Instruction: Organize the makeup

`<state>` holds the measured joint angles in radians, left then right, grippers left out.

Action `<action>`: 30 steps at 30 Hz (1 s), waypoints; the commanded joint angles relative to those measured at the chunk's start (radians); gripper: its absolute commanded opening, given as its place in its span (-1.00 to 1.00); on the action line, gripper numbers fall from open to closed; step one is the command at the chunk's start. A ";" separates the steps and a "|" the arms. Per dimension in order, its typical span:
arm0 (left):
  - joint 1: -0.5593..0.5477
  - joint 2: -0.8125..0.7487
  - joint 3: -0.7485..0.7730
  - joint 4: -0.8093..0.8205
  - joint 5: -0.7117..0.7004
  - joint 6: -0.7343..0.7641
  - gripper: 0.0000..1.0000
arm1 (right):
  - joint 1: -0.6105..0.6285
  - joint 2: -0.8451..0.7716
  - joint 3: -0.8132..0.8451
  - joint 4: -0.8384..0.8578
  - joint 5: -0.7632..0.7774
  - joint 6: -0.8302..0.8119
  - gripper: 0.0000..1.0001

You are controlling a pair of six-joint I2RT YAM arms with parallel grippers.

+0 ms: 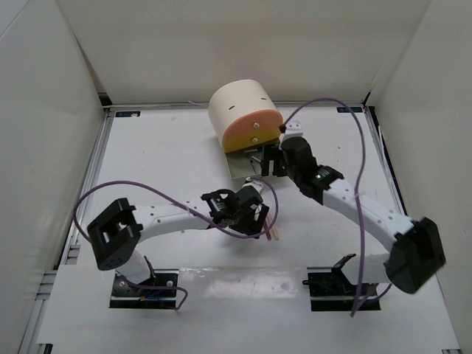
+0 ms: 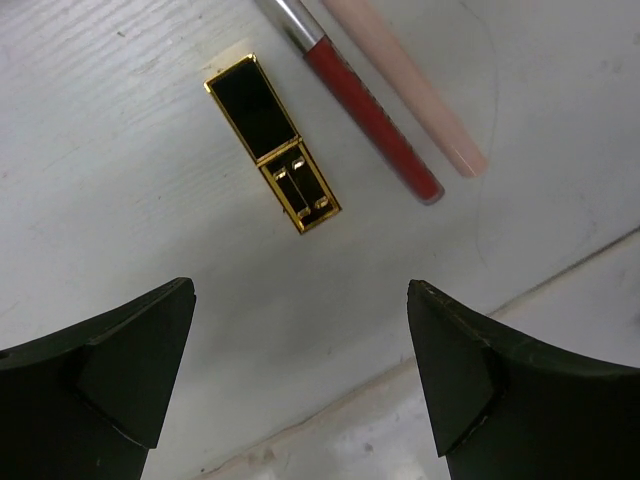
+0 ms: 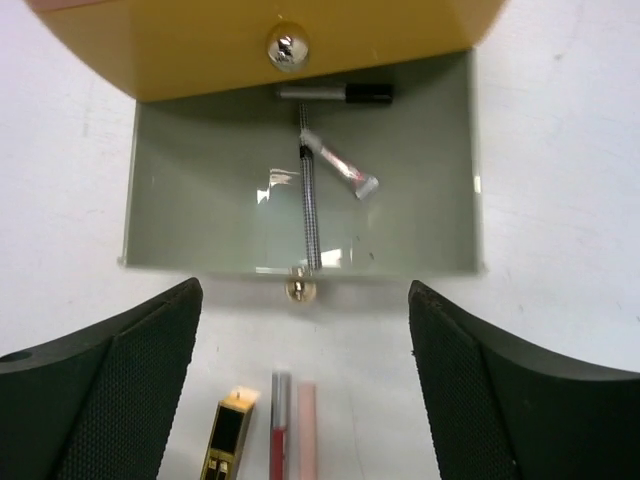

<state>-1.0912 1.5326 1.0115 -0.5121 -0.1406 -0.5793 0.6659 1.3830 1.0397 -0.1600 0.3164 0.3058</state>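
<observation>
A black-and-gold lipstick case [image 2: 272, 142], a red lip gloss tube [image 2: 370, 105] and a pale pink stick [image 2: 405, 85] lie side by side on the white table. My left gripper [image 2: 300, 300] hovers open and empty just short of them; in the top view it [image 1: 259, 220] is at mid-table. My right gripper [image 3: 305, 292] is open and empty above the table, in front of the pulled-out grey-green drawer [image 3: 180, 220]. The drawer holds a black-and-silver pencil [image 3: 335, 93], a clear tube [image 3: 338, 168] and a thin checkered pencil [image 3: 311, 205].
The cream cylindrical box [image 1: 240, 107] stands at the back centre, its orange drawer [image 3: 270, 40] closed above the open drawer. The drawer's brass knob [image 3: 300, 289] faces my right gripper. Purple cables loop over both arms. White walls enclose the table.
</observation>
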 commanded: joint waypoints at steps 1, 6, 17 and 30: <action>-0.006 0.087 0.068 0.015 -0.063 -0.031 0.96 | -0.003 -0.174 -0.105 -0.012 0.052 0.056 0.75; -0.003 0.207 0.127 0.027 -0.071 -0.040 0.60 | -0.009 -0.370 -0.205 -0.171 0.119 0.124 0.81; 0.030 0.321 0.185 -0.055 -0.065 -0.105 -0.42 | -0.009 -0.536 -0.306 -0.329 0.119 0.216 0.82; 0.039 0.121 0.409 -0.132 -0.339 0.103 -0.38 | -0.009 -0.506 -0.454 -0.343 0.009 0.240 0.70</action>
<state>-1.0630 1.7237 1.3079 -0.7067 -0.3679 -0.5961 0.6613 0.8623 0.6197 -0.5205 0.3328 0.4999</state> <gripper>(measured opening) 0.376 0.864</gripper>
